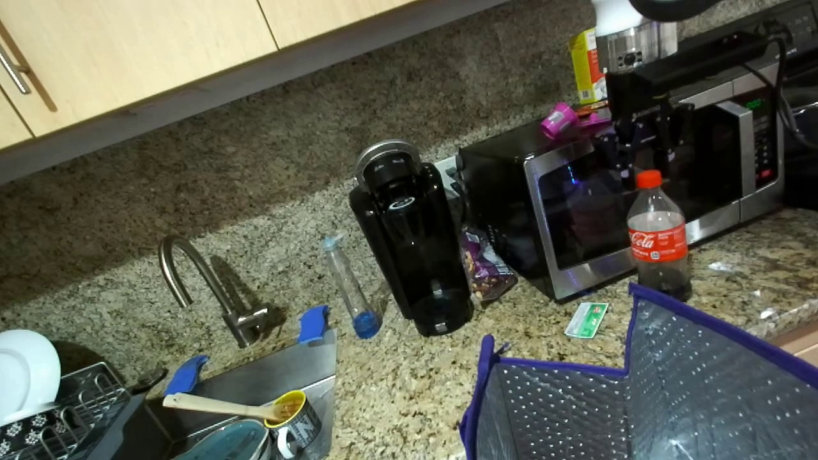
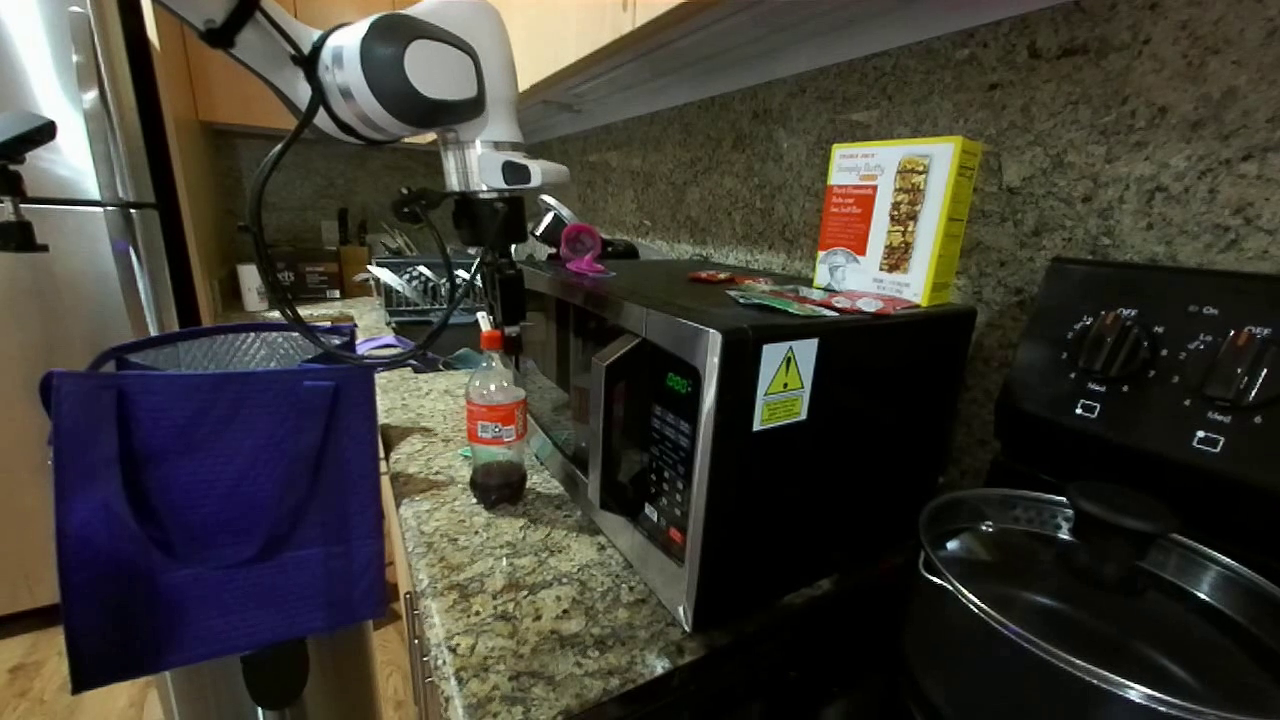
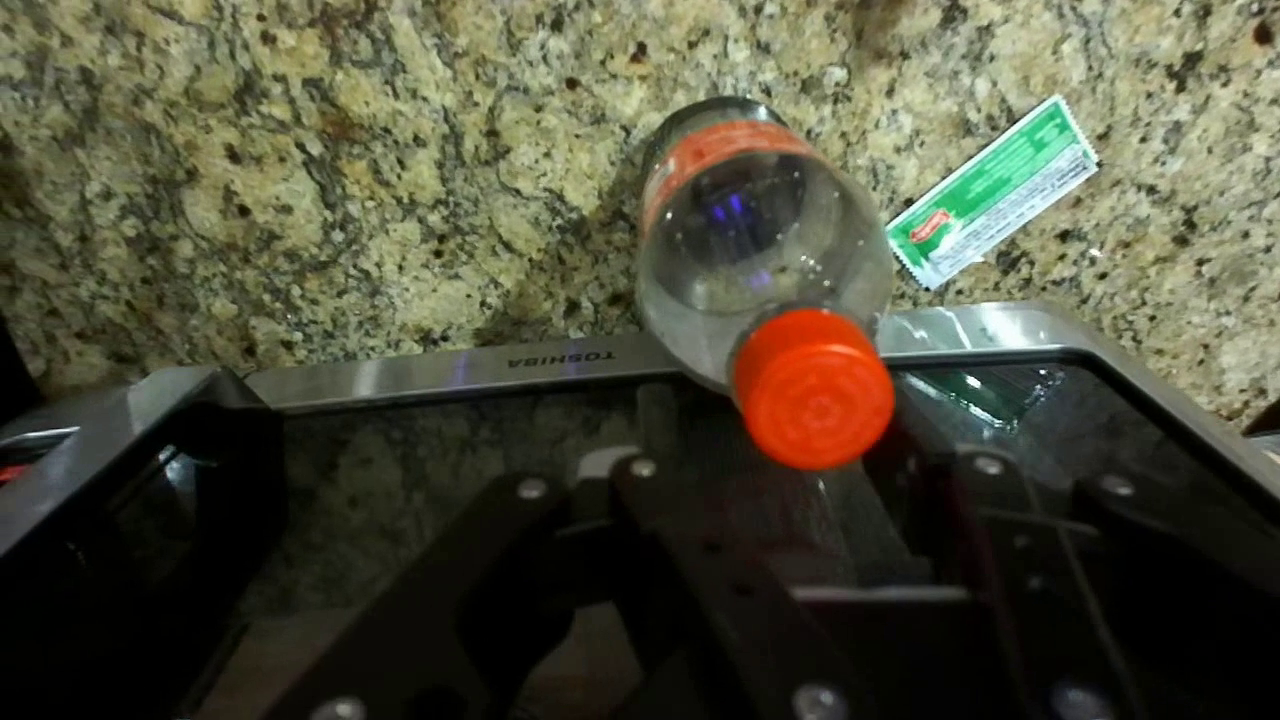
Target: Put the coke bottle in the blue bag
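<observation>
Both exterior views show the speckled tan granite countertop (image 2: 500,600), cut off at its near end. The jointed white-and-grey robot arm (image 2: 430,70) reaches in from the upper left in an exterior view, its rear part cut off. The large blue fabric bag (image 1: 722,383), lined in dimpled silver-grey, opens at the near right in an exterior view, where its right and lower parts are cut off and its floor is out of sight. Beyond it sits the boxy black-and-steel microwave (image 2: 830,500); the wrist view takes in only part of its dark glass door, the lettering upside down. Left of it in an exterior view stands the tall black plastic coffee maker (image 1: 415,249). The black two-fingered gripper (image 1: 647,158) hangs in front of the microwave door with its fingers spread apart; dark against dark, their outline is hard to make out. The small clear plastic coke bottle (image 1: 658,246), red-capped and red-labelled, stands upright on the countertop between bag and microwave, its cap close to the gripper's fingers; the bag's edge hides a little of its base, and whether a finger touches it I cannot tell. The flat green-and-white packet (image 1: 586,319) lies near the bottle, its small print unreadable.
</observation>
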`<state>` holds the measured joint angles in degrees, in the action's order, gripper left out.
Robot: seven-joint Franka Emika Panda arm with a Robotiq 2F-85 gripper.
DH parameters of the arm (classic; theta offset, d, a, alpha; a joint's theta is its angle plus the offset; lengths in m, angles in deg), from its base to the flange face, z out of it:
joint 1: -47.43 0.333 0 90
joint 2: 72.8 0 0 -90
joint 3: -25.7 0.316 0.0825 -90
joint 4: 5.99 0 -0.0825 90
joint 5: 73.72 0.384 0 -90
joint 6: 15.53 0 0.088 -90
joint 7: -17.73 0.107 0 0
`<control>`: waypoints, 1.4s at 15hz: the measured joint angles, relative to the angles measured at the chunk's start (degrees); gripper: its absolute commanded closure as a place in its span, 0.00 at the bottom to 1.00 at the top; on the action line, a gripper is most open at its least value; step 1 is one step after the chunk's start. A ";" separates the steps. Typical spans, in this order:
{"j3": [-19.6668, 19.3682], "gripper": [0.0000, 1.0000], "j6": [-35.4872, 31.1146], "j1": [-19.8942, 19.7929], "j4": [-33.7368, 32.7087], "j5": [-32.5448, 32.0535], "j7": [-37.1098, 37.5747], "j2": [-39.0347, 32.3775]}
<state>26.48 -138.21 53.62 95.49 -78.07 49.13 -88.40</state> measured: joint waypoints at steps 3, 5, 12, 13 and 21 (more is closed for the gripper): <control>-0.46 0.97 0.00 -0.02 0.11 0.97 0.00 -0.04; -0.43 1.00 0.00 0.03 0.11 1.72 0.00 -0.10; -0.20 0.62 0.29 0.30 0.04 1.98 0.00 -0.14; -0.19 0.56 0.29 0.37 0.02 1.98 0.00 -0.14; -0.14 0.04 0.27 0.84 -0.05 1.98 -0.14 -0.14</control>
<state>26.35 -137.95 54.46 95.44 -76.09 48.99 -88.54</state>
